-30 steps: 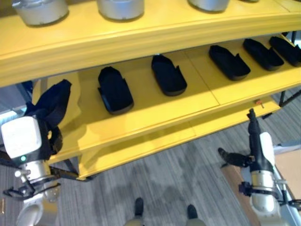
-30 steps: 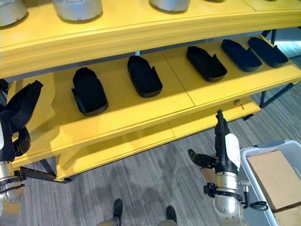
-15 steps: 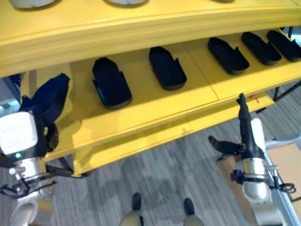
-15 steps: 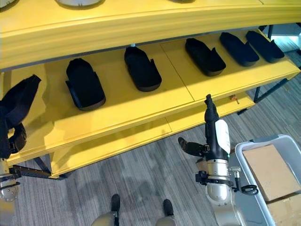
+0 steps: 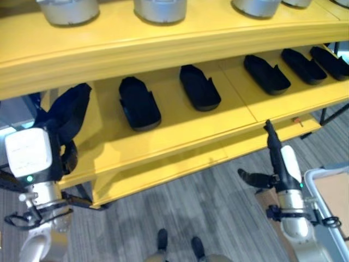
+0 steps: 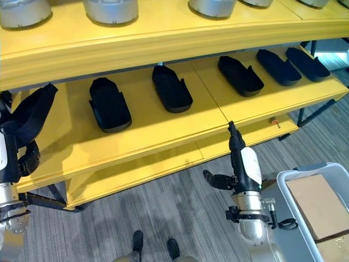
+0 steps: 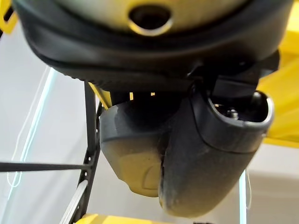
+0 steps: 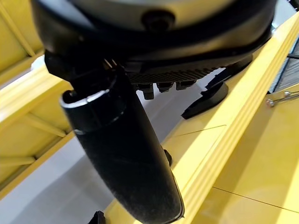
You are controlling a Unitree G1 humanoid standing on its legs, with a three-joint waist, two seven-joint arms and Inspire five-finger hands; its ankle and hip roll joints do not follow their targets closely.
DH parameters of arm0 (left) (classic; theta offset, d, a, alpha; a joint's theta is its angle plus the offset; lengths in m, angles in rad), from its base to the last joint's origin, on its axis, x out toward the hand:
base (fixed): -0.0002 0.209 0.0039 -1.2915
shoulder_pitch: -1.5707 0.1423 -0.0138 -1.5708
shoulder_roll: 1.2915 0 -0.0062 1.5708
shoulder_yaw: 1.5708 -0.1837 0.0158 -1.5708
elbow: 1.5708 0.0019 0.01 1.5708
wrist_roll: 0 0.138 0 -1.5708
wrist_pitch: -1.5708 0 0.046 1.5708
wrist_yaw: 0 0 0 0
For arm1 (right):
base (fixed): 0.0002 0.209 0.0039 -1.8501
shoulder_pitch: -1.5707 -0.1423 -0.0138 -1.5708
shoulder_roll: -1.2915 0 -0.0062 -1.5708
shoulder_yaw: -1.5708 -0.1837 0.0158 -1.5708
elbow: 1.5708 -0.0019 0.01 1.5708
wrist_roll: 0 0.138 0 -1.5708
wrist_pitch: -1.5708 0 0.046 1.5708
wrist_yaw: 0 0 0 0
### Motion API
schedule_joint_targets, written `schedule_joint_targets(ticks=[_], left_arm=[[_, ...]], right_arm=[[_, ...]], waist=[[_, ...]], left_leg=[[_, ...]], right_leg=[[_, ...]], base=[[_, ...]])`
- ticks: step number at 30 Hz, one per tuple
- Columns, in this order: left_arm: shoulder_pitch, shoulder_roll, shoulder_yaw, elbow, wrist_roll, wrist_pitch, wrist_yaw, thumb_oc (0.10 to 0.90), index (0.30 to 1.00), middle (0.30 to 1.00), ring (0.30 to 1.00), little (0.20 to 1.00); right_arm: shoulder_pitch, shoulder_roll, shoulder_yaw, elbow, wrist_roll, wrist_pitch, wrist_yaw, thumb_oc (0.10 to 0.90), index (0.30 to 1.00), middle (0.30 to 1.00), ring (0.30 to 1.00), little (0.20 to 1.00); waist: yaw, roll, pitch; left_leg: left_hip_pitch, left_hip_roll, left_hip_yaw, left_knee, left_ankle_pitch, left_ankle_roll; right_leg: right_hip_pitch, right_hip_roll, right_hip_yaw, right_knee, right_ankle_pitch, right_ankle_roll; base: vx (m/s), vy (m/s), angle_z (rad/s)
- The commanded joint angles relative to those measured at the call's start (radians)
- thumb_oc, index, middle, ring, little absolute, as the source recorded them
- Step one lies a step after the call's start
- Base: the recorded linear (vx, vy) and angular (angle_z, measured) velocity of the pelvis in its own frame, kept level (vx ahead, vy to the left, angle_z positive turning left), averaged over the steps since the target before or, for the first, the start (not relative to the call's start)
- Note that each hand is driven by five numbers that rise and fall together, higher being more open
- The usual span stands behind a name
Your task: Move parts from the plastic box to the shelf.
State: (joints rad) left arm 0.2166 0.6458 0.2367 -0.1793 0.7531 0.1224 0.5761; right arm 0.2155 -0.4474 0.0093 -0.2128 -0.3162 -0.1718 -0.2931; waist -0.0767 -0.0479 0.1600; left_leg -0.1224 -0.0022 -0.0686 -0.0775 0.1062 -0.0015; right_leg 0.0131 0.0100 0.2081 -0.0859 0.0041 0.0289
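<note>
A black part (image 5: 68,112) sits in the left robot hand (image 5: 61,155), raised at the left end of the yellow shelf (image 5: 180,136), its upper end over the middle board's left edge. The fingers curl round it, and the left wrist view shows the thumb (image 7: 215,154) bent against a dark piece (image 7: 135,149).

Five more black parts lie in a row along the middle board: one (image 5: 139,102) just right of the held part, the next (image 5: 199,87) near the centre, a third (image 5: 266,74) past the seam in the board, and two (image 5: 304,66) (image 5: 330,59) close together at the right end. Grey round containers (image 5: 160,9) stand on the top board.

The right robot hand (image 5: 272,158) hangs in front of the shelf's lower edge with its fingers (image 5: 271,135) straight and pointing up, thumb (image 5: 248,177) standing out to the side, holding nothing. Compared with a second ago, it sits further left and its fingertips reach higher against the shelf edge, though the camera itself has shifted too. The held part keeps much the same place by the shelf's left end.

The plastic box (image 6: 297,218) stands on the floor (image 5: 218,207) at the lower right, beside the right arm, with brown cardboard (image 6: 319,204) inside.
</note>
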Motion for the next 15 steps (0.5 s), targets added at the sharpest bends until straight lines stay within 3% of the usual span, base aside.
schedule_joint_targets(ticks=[1, 5, 8, 9, 10, 12, 14, 15], left_arm=[[-0.084, 0.045, 0.067, -0.073, 0.014, -0.03, 0.068, 0.4, 0.3, 0.3, 0.3, 0.3], [-0.073, 0.033, 0.061, -0.072, 0.002, -0.035, 0.063, 0.4, 0.3, 0.3, 0.3, 0.3], [-0.101, 0.028, 0.038, -0.071, -0.006, -0.04, 0.059, 0.4, 0.3, 0.3, 0.3, 0.3], [-0.1, 0.021, 0.04, -0.073, -0.009, -0.044, 0.056, 0.4, 0.3, 0.3, 0.3, 0.3], [-0.1, 0.015, 0.04, -0.072, -0.013, -0.044, 0.058, 0.4, 0.3, 0.3, 0.3, 0.3], [-0.106, 0.004, 0.041, -0.075, -0.019, -0.043, 0.063, 0.4, 0.3, 0.3, 0.3, 0.3], [-0.121, -0.005, 0.033, -0.076, -0.029, -0.043, 0.078, 0.4, 0.3, 0.3, 0.3, 0.3], [-0.13, -0.005, 0.022, -0.071, -0.034, -0.044, 0.081, 0.4, 0.3, 0.3, 0.3, 0.3]], right_arm=[[-0.059, -0.047, -0.069, -0.07, -0.018, -0.073, -0.056, 0.9, 1.0, 1.0, 1.0, 1.0], [-0.056, -0.057, -0.075, -0.076, -0.011, -0.076, -0.057, 0.9, 1.0, 1.0, 1.0, 1.0], [-0.068, -0.095, -0.083, -0.091, -0.004, -0.088, -0.057, 0.9, 1.0, 1.0, 1.0, 1.0], [-0.068, -0.099, -0.086, -0.091, -0.003, -0.09, -0.056, 0.9, 1.0, 1.0, 1.0, 1.0], [-0.066, -0.101, -0.094, -0.091, -0.004, -0.089, -0.058, 0.9, 1.0, 1.0, 1.0, 1.0], [-0.054, -0.099, -0.111, -0.083, -0.004, -0.083, -0.077, 0.9, 1.0, 1.0, 1.0, 1.0], [-0.034, -0.079, -0.132, -0.076, 0.003, -0.082, -0.113, 0.9, 1.0, 1.0, 1.0, 1.0], [-0.024, -0.074, -0.138, -0.071, 0.004, -0.084, -0.13, 0.9, 1.0, 1.0, 1.0, 1.0]], waist=[[-0.019, 0.021, -0.111], [-0.019, 0.024, -0.099], [-0.024, 0.023, -0.043], [-0.026, 0.023, -0.041], [-0.031, 0.018, -0.037], [-0.048, 0.011, -0.037], [-0.066, 0.009, -0.039], [-0.076, 0.015, -0.043]], left_leg=[[0.049, -0.028, 0.029, 0.031, -0.109, 0.022], [0.044, -0.025, 0.012, 0.058, -0.112, 0.012], [-0.043, -0.057, 0.003, 0.253, -0.143, -0.023], [-0.052, -0.047, 0.008, 0.275, -0.153, -0.028], [-0.065, -0.024, 0.032, 0.287, -0.148, -0.031], [-0.084, 0.072, 0.088, 0.259, -0.116, -0.038], [-0.104, 0.177, 0.128, 0.187, -0.027, -0.067], [-0.102, 0.206, 0.138, 0.129, 0.016, -0.085]], right_leg=[[-0.047, 0.059, 0.034, 0.05, -0.049, 0.008], [-0.042, 0.061, 0.01, 0.057, -0.064, -0.004], [-0.063, 0.04, -0.046, 0.103, -0.083, -0.024], [-0.069, 0.038, -0.058, 0.112, -0.086, -0.028], [-0.068, 0.03, -0.065, 0.114, -0.086, -0.029], [-0.065, 0.008, -0.094, 0.115, -0.089, -0.028], [-0.057, -0.014, -0.127, 0.105, -0.097, -0.021], [-0.061, -0.013, -0.144, 0.103, -0.101, -0.02]], base=[[0.02, -0.094, 0.25], [0.0, -0.089, 0.2], [-0.16, -0.106, 0.55], [-0.07, -0.058, 0.79], [-0.05, -0.03, 0.93], [-0.03, -0.008, 0.98], [-0.01, -0.005, 0.83], [0.1, 0.022, 0.96]])
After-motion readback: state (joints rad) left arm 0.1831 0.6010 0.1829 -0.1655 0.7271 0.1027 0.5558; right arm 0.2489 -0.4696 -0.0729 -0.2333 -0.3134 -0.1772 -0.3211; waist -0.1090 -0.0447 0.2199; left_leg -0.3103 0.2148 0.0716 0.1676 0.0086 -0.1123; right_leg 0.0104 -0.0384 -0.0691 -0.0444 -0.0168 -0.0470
